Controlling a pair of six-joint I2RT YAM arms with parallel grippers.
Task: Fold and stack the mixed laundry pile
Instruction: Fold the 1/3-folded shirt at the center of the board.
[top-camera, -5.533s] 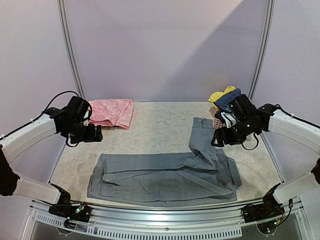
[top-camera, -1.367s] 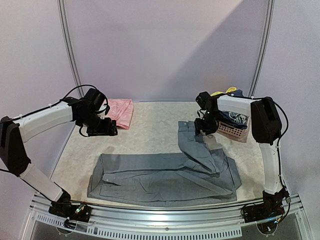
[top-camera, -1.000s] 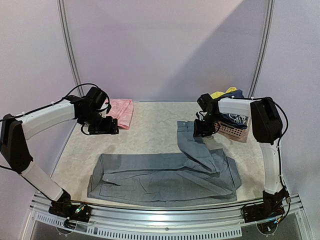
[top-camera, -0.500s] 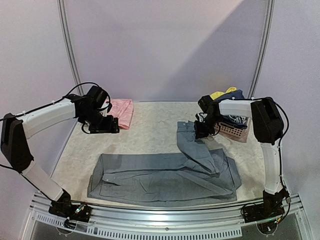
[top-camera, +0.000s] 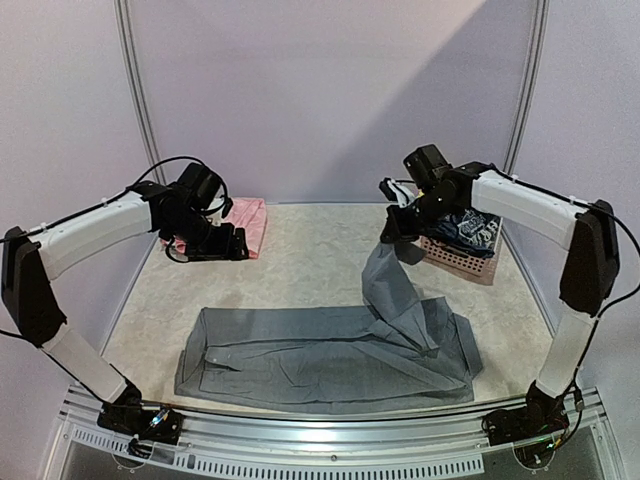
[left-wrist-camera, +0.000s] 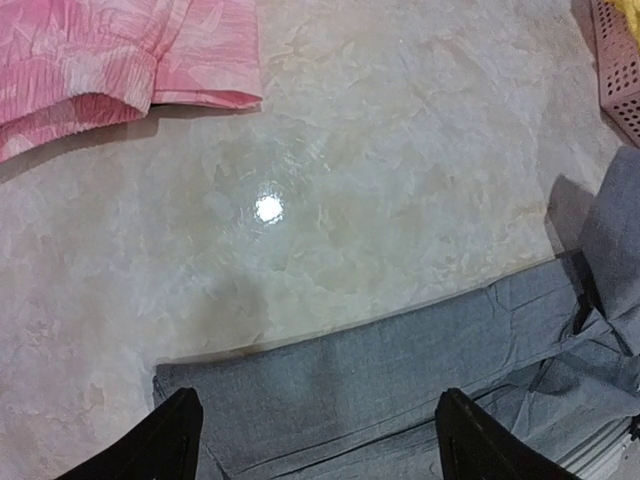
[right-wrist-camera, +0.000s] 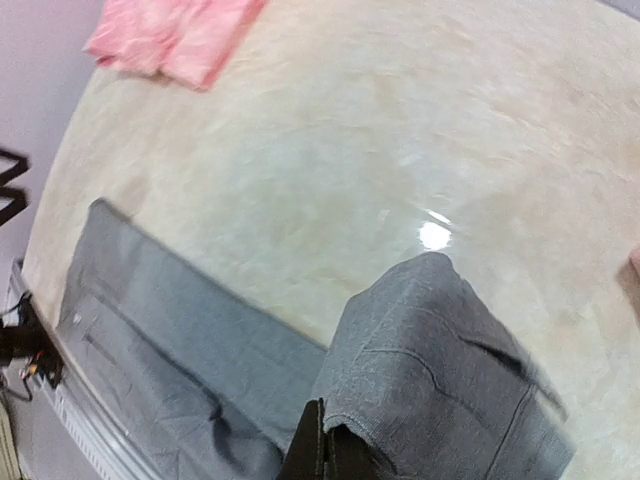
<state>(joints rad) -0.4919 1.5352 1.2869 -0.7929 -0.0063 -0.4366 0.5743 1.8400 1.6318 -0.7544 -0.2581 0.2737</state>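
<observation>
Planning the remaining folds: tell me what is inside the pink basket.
The pink basket holds a navy garment with white print on top. Anything beneath it is covered, and the right arm hides the basket's far end.

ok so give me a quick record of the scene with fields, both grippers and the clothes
right gripper: shut on one end of the grey garment, holding it up off the table
left gripper: open, empty, raised near the pink cloth
grey garment: mostly flat along the near edge, one end lifted
pink cloth: folded, far left
basket: far right, dark clothes inside
</observation>
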